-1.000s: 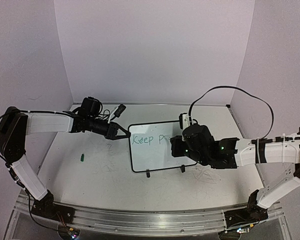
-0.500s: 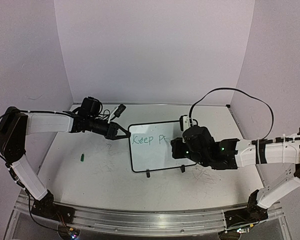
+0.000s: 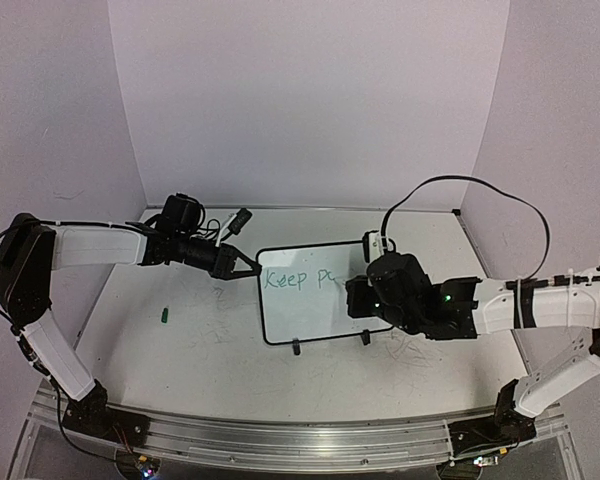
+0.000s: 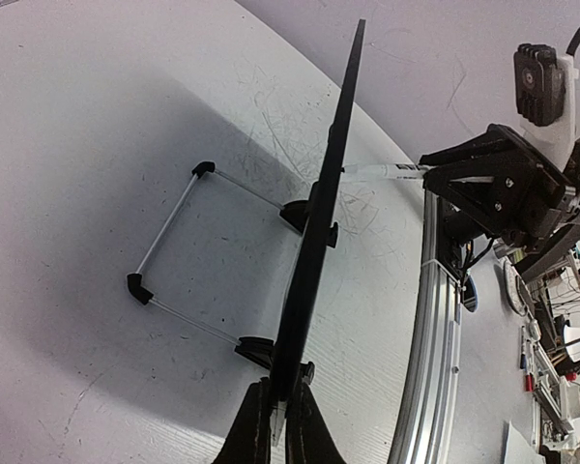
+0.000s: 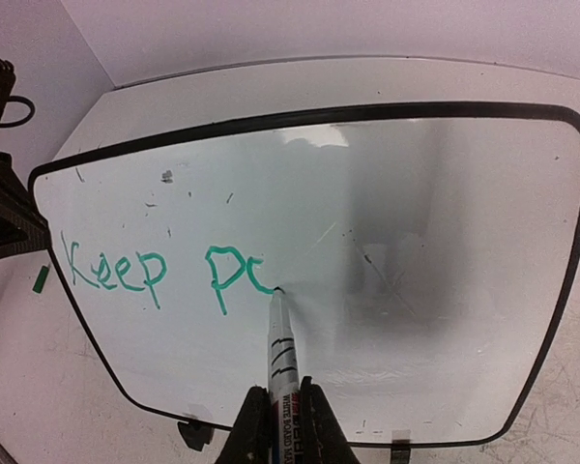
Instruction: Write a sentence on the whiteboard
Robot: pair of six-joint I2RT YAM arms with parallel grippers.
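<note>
At the far left a green cap [image 3: 166,315] lies alone on the scribbled worktop [image 3: 200,350], well apart from everything else. Next, the left fingers [image 4: 261,425] are closed on the left rim of the whiteboard [image 3: 310,310] and pinch its thin black edge to steady it. The board stands near the middle of the worktop on its two black feet, leaning back on a wire stand [image 4: 174,256].

On its face the sentence [image 5: 164,271] reads only "Keep" and then a "P" with a curved stroke beside it, all in green on the upper line. Just right of that stroke, the tip of the marker [image 5: 281,353] touches the board. The right fingers [image 5: 255,425] are clamped around the marker's barrel and hold it nearly square to the surface.

The writing step looks to be in hand and early: the second word is barely begun. The next move likely calls for light, even pressure while the tip travels rightward to finish the letter, with the left grip firm so the board does not tip or slide.
</note>
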